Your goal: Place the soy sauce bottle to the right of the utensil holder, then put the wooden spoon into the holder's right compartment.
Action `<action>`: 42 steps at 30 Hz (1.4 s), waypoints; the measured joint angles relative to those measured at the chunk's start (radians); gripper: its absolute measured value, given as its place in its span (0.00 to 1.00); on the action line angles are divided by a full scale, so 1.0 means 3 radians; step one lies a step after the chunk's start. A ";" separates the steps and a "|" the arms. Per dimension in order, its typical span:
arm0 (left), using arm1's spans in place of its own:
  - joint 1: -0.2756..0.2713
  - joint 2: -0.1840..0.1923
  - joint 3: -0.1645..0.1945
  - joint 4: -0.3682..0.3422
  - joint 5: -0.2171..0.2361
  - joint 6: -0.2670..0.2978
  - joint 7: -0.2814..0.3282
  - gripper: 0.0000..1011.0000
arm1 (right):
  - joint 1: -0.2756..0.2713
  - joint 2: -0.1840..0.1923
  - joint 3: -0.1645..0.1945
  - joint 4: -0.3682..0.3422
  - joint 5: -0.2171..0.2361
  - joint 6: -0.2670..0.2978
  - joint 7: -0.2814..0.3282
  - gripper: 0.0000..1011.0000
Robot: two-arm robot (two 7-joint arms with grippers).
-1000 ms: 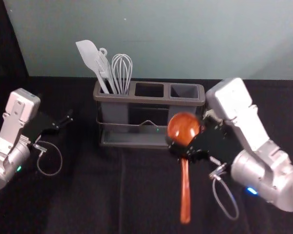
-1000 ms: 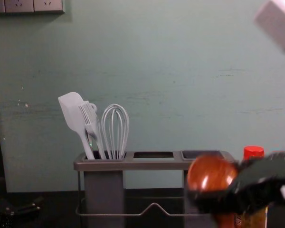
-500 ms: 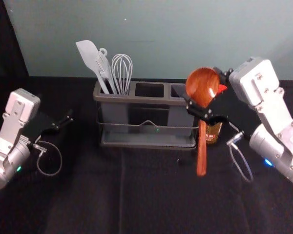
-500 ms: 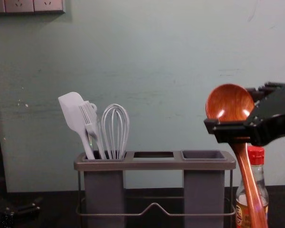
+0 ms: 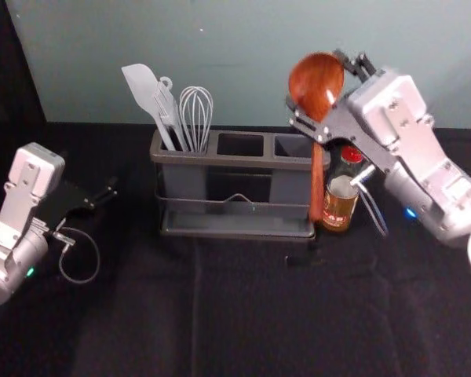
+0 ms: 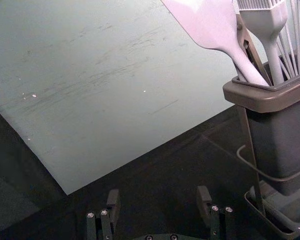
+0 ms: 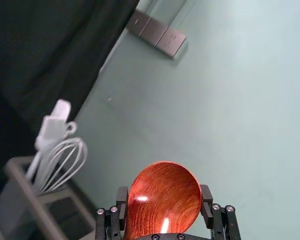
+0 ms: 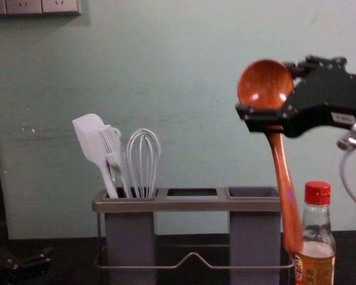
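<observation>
Well, my right claw (image 5: pixel 315 78) clamps the spoon (image 5: pixel 316 181) at two o'clock from the holder (image 5: pixel 212 159); whether it touches the bottle (image 5: pixel 337 207), at three, I can't tell. My left claw (image 5: pixel 111 191), spread, is at nine.

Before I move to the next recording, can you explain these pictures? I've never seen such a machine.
It is a robot with two arms, each ending in a tool. The head camera looks down; the chest camera looks forward from lower down; each wrist camera rides on its arm.

On dark cloth stands a rack with three openings. The left one holds utensils, including a spatula and whisk. A soy sauce bottle stands to the rack's right.

The right tool grips a wooden spoon by its bowl, handle hanging down. The left tool is open and empty, off the rack's left side.
</observation>
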 joint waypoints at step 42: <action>0.0000 0.0000 0.0000 0.0000 0.0000 0.0000 0.0000 0.99 | 0.0662 -0.0317 -0.0289 0.1340 -0.0475 -0.0831 -0.0584 0.86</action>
